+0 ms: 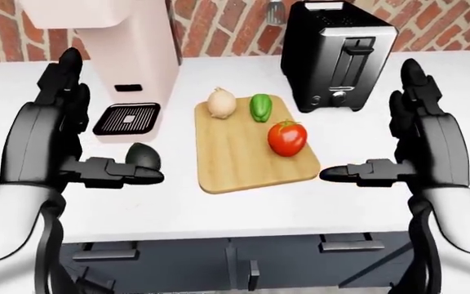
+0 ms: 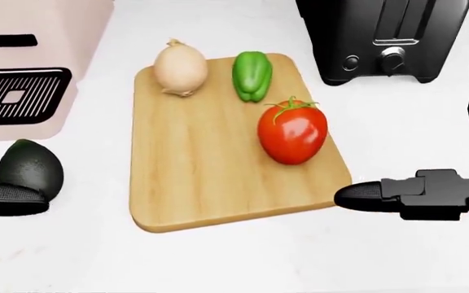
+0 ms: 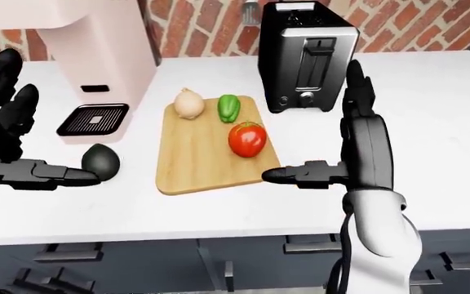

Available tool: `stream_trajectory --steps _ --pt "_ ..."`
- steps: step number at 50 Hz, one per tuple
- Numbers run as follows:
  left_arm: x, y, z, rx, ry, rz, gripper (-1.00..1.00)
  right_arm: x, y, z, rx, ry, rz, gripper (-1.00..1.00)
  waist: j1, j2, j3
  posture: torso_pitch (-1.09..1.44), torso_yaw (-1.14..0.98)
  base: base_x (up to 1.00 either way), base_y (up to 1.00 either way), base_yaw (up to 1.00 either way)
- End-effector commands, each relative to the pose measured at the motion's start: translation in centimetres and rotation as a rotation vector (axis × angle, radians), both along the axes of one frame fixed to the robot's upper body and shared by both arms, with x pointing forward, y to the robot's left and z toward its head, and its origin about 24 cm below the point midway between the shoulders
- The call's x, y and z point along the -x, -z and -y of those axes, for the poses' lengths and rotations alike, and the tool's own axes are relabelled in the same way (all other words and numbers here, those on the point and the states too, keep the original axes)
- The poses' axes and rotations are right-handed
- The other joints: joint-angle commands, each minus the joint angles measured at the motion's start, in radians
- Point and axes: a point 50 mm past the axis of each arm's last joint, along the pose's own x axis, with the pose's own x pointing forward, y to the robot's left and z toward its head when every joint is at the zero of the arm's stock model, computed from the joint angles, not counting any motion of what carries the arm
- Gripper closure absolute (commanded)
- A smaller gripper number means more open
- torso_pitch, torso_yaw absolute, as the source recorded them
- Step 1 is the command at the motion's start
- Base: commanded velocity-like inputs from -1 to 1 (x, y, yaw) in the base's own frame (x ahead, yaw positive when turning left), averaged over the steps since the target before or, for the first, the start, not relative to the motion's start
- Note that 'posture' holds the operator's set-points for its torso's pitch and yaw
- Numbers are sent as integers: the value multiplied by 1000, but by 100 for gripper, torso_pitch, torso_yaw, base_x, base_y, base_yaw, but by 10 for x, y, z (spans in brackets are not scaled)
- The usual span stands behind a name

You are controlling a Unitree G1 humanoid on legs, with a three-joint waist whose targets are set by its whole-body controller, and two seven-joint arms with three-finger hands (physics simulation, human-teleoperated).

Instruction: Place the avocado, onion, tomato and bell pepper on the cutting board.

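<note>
No text, label, brand or number can be read on anything in these views.

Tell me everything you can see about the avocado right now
The avocado is whole, very dark green, nearly black, with a matte skin and a rounded pear shape. It lies on the white counter, off the cutting board, to its left in the head view and just below the pink appliance's black drip grate. The left hand is open, and one finger reaches across the avocado's lower edge, held above it, not touching it. Nothing grips it.
</note>
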Motion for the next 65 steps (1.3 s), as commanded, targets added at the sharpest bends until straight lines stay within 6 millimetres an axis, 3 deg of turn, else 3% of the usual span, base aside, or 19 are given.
stream_trajectory --steps 1,9,21,40,65 --pt "4 -6 2 -22 1 48 -100 5 -10 -1 17 -5 76 -100 -1 -1 -18 0 0 0 0 0" --pt "-7 14 11 -28 10 11 -100 8 -8 0 15 -1 78 -100 3 -5 -22 0 0 0 0 0" --pt "-20 34 -3 -25 -68 -31 -100 5 -6 -2 15 -4 71 -100 2 -8 -28 0 0 0 0 0" --pt "-33 59 -2 -13 -69 -81 -100 7 1 -1 5 0 60 -100 4 -7 -32 0 0 0 0 0" --pt "-43 96 -18 8 -117 -150 -94 7 5 -1 4 -3 52 -100 2 -4 -37 0 0 0 0 0"
